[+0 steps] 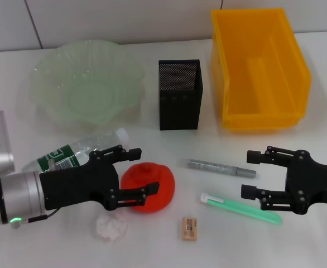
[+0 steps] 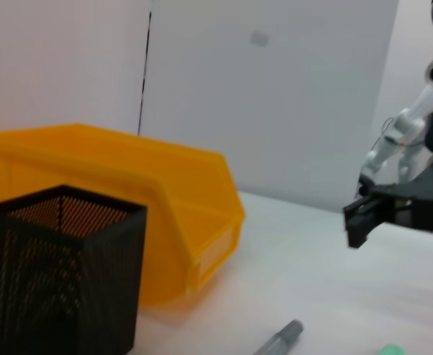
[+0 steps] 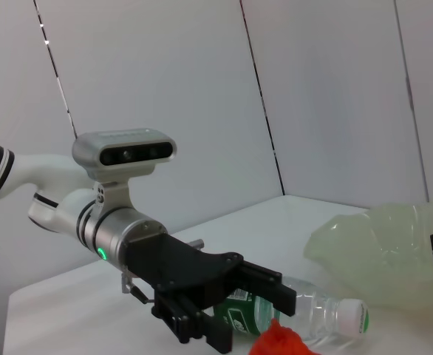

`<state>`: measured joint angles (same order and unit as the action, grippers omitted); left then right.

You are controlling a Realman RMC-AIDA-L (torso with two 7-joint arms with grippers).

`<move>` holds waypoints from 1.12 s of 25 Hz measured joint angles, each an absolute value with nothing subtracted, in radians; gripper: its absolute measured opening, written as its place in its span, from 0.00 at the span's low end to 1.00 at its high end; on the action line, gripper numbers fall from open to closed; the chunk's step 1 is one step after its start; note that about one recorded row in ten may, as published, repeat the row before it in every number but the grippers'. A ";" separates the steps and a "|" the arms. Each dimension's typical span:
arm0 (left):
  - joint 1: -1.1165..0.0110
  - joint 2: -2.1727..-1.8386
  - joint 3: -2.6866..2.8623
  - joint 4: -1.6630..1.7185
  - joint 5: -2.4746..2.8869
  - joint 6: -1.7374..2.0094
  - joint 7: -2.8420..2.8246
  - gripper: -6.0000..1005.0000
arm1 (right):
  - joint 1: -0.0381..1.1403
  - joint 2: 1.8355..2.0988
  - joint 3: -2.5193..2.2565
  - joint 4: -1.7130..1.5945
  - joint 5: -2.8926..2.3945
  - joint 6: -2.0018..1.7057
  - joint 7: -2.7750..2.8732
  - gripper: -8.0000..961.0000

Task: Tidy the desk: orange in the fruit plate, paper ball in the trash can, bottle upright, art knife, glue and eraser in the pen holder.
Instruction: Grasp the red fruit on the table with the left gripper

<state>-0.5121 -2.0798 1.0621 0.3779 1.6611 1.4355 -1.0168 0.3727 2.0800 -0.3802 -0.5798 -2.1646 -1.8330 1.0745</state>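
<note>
Above orange (image 1: 148, 187) | left pincer (image 1: 143, 170) spread | right pincer (image 1: 249, 173) idle

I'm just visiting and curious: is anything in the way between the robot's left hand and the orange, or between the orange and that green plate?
Nothing blocks the grab: the left gripper has open fingers above the orange. Toward the fruit plate, the bottle lies on its side across the path, so the orange would likely need lifting over it.
</note>
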 joint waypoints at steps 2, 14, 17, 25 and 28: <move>-0.528 -2.080 1.062 0.353 1.661 1.406 -1.008 0.84 | 0.373 2.080 -0.380 -0.580 -2.164 -1.833 1.074 0.82; -0.534 -2.080 1.063 0.325 1.638 1.295 -0.968 0.78 | 0.373 2.080 -0.380 -0.579 -2.164 -1.833 1.074 0.83; -0.533 -2.080 1.063 0.325 1.636 1.292 -0.965 0.77 | 0.373 2.080 -0.380 -0.578 -2.164 -1.833 1.074 0.83; -0.531 -2.079 1.063 0.324 1.641 1.299 -0.974 0.49 | 0.373 2.080 -0.380 -0.577 -2.164 -1.832 1.074 0.83; -0.532 -2.079 1.063 0.325 1.645 1.299 -0.984 0.42 | 0.373 2.080 -0.380 -0.577 -2.164 -1.830 1.074 0.83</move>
